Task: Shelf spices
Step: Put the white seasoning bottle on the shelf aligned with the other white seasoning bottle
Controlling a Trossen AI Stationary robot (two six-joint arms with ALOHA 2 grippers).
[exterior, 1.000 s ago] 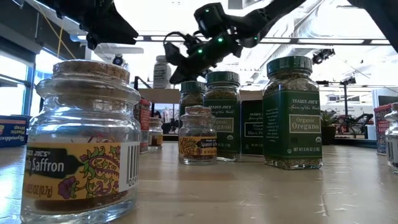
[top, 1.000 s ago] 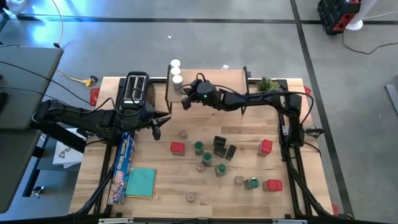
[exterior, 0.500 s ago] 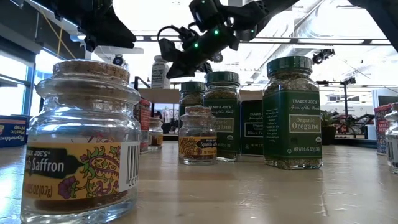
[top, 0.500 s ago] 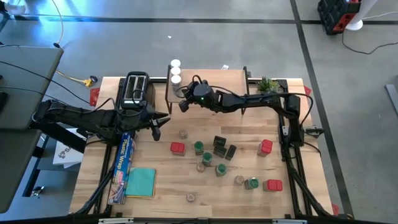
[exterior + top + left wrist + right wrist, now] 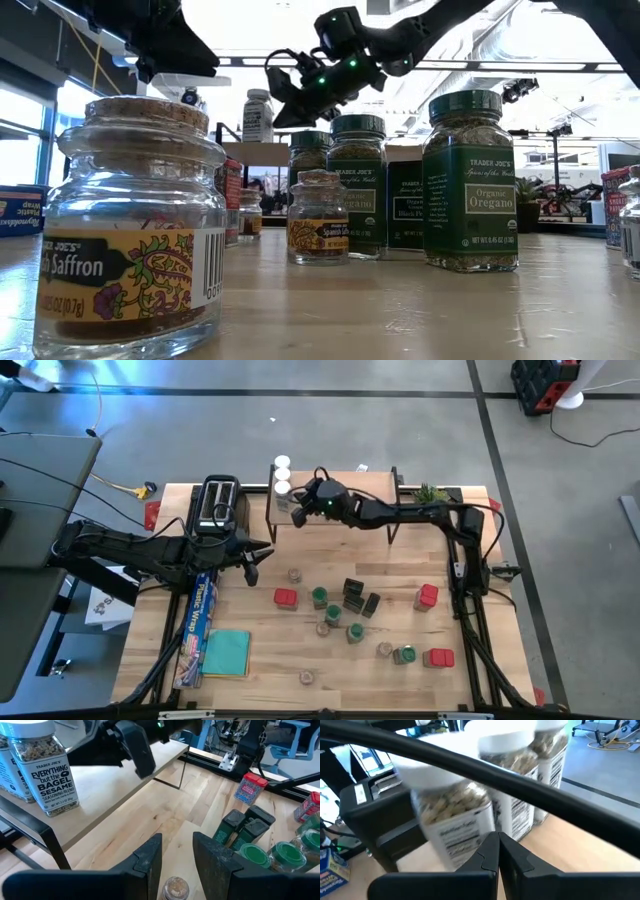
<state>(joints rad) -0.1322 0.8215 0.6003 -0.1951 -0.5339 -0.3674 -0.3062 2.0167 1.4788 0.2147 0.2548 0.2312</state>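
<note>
Shelf (image 5: 345,488) stands at the table's (image 5: 260,660) far edge, beside the toaster (image 5: 219,505). Three white-lidded jars (image 5: 283,474) stand in a row at the shelf's left end; the rest of its top looks bare.

Right gripper (image 5: 300,503) hangs over the shelf's left end, just beside those jars. In its wrist view the fingers (image 5: 512,851) are pressed together with nothing between them. Judgement: a placement just completed, arm free for the next pick.

Left gripper (image 5: 252,560) hovers near the toaster's front, fingers (image 5: 150,857) spread, above a small brown-topped jar (image 5: 174,887); not gripping it.

Remaining on the table's middle and right: green-lidded jars (image 5: 319,597), red tins (image 5: 286,598), black boxes (image 5: 353,593), more small jars. Judgement: early stage, roughly three shelved, well over a dozen left.
</note>
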